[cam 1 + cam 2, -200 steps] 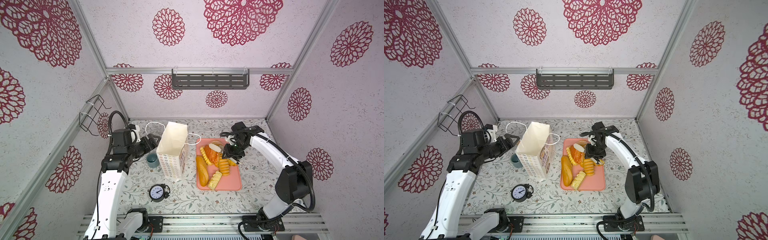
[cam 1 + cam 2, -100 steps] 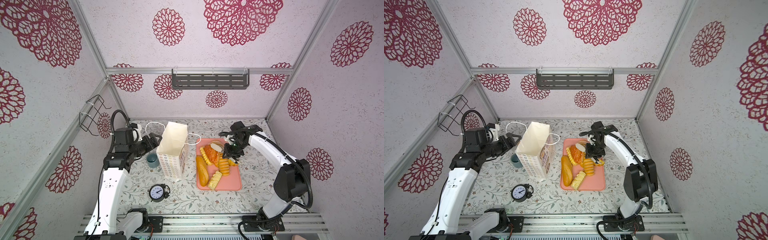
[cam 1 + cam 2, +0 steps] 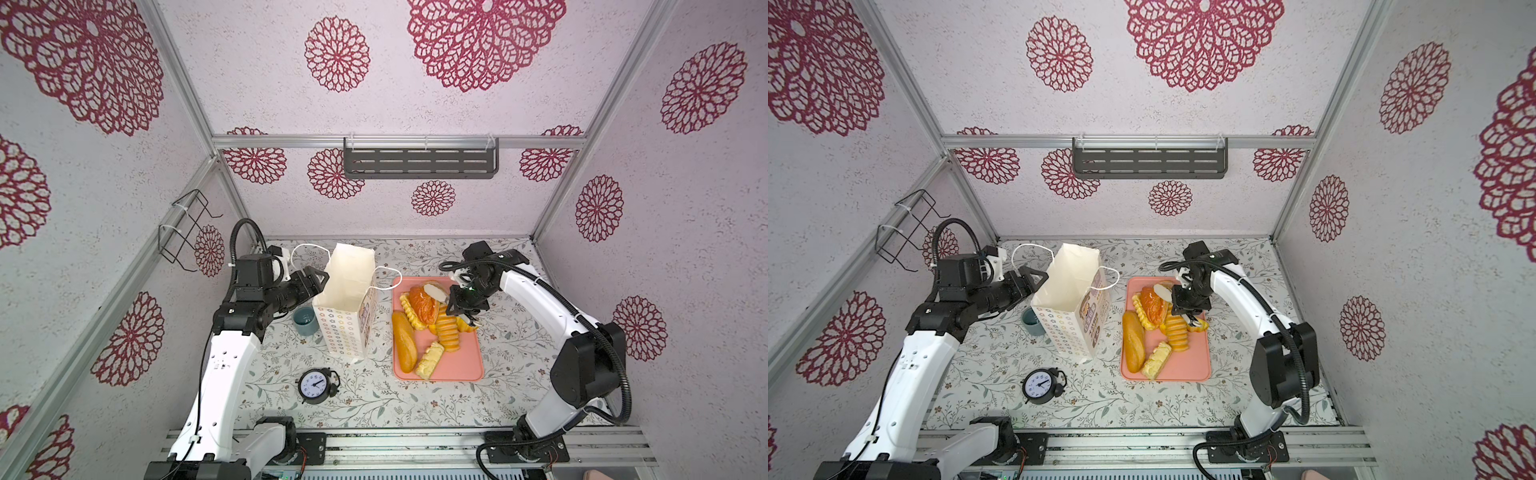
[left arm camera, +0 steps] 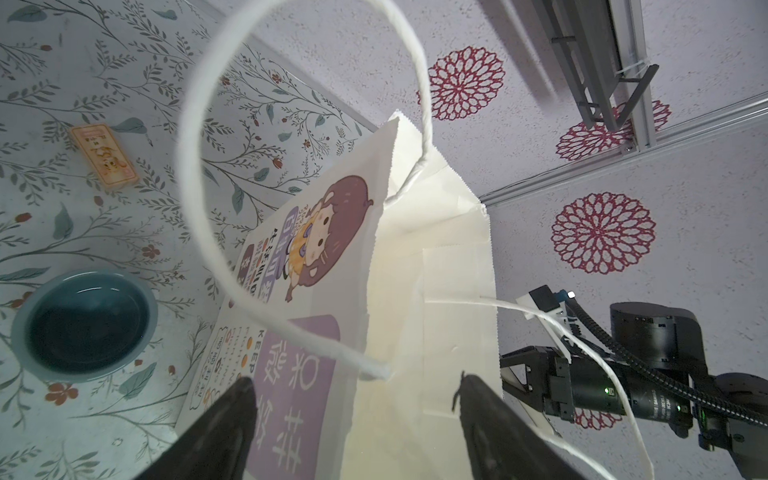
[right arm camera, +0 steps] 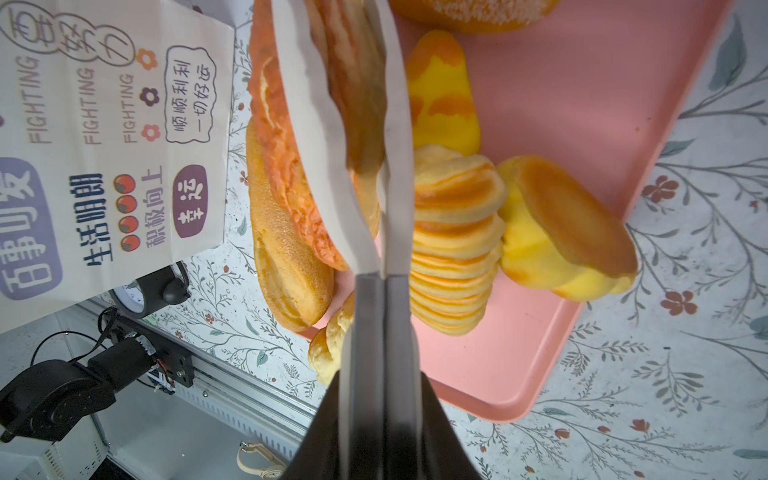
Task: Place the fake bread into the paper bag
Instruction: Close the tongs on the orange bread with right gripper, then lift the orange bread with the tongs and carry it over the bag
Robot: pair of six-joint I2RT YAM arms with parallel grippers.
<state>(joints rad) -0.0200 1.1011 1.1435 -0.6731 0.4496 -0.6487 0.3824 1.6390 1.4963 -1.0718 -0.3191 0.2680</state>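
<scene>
The white paper bag point(image 3: 345, 332) point(image 3: 1071, 328) stands upright and open, left of the pink tray point(image 3: 461, 357). My left gripper point(image 3: 316, 277) point(image 4: 354, 378) is open at the bag's left rim. One finger is outside the printed face point(image 4: 291, 257) and the other over the bag's inside. Several fake bread pieces lie on the tray: a long loaf point(image 3: 404, 340), a ridged roll point(image 3: 448, 332) and a pale slab point(image 3: 430, 359). My right gripper point(image 3: 454, 301) point(image 5: 383, 275) is shut on a pair of white-tipped tongs at the tray's far end.
A teal cup point(image 3: 305, 322) point(image 4: 83, 324) stands against the bag's left side, under my left arm. An alarm clock point(image 3: 318, 386) sits in front of the bag. A small tan cracker-like piece point(image 4: 104, 158) lies behind the cup. A wire rack point(image 3: 183, 232) hangs on the left wall.
My right gripper's jaws have closed on the tongs. My left gripper has moved right, up to the bag's rim, still open.
</scene>
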